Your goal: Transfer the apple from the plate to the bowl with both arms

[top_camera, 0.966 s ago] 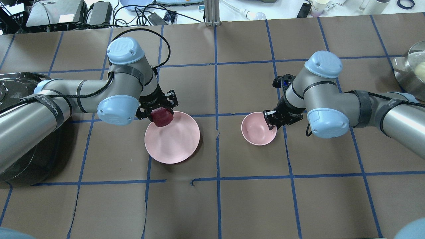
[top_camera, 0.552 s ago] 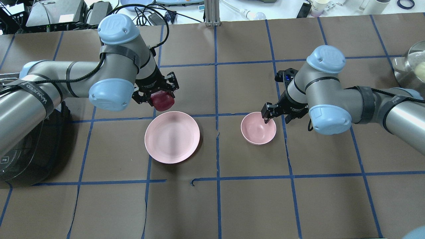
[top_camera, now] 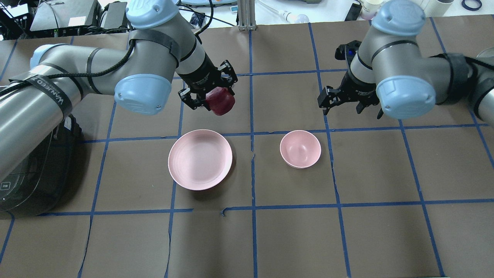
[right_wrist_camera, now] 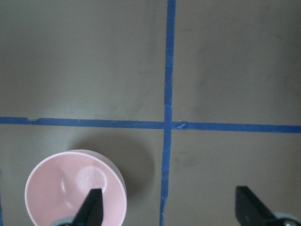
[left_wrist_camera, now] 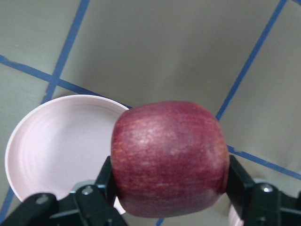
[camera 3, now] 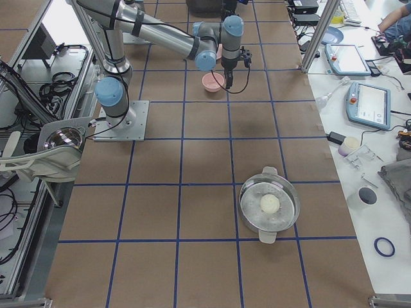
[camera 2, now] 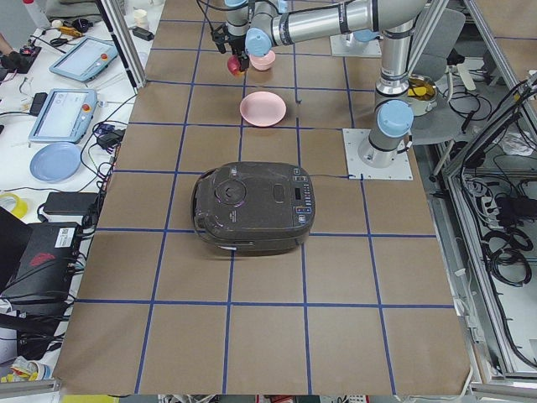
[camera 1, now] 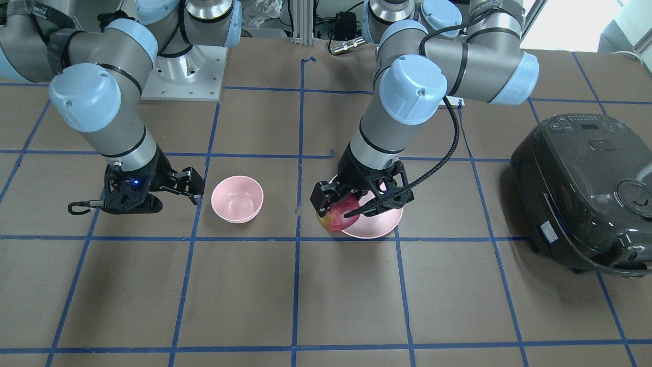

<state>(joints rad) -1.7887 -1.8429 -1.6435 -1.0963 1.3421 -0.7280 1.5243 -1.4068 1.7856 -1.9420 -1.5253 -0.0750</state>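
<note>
My left gripper [top_camera: 214, 97] is shut on the dark red apple [top_camera: 220, 102] and holds it in the air, beyond the far edge of the plate [top_camera: 200, 159]. In the left wrist view the apple [left_wrist_camera: 169, 162] fills the space between the fingers [left_wrist_camera: 241, 181], with the empty plate [left_wrist_camera: 51, 150] below it. The empty bowl [top_camera: 300, 149] stands to the right of the plate. My right gripper [top_camera: 349, 102] is open and empty, raised beyond the bowl. In the right wrist view the bowl [right_wrist_camera: 75, 188] lies under one finger [right_wrist_camera: 91, 207].
A black rice cooker [top_camera: 31, 185] stands at the table's left end, at the right in the front view [camera 1: 586, 193]. A steel pot [camera 3: 268, 205] with a pale round thing in it sits at the right end. Blue tape lines cross the brown table.
My left gripper has lifted the apple off the plate and carried it up, away and to the right. My right gripper has drawn back from the bowl's rim and risen.
</note>
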